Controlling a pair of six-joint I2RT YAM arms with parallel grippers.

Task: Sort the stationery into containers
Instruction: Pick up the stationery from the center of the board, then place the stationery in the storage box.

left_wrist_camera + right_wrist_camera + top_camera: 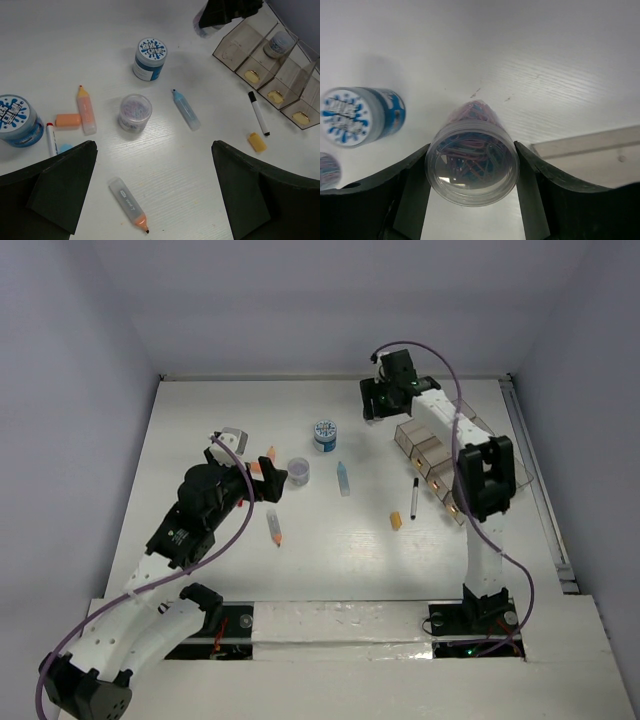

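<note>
Two claws are working: at 9 o'clock the left claw [154, 150] is hanging wide open, empty, near an orange marker [86, 110]; at 1 o'clock the right claw [471, 165] is clasping the paper-clip jar [472, 175] beside the tray [230, 47], probably needing lifting into a compartment.

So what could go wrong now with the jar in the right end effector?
1. The right end effector grips the clip jar only by its smooth round sides, so it may slip or rotate out.
2. The tray has narrow compartments; the jar could catch on a divider and tip.
</note>
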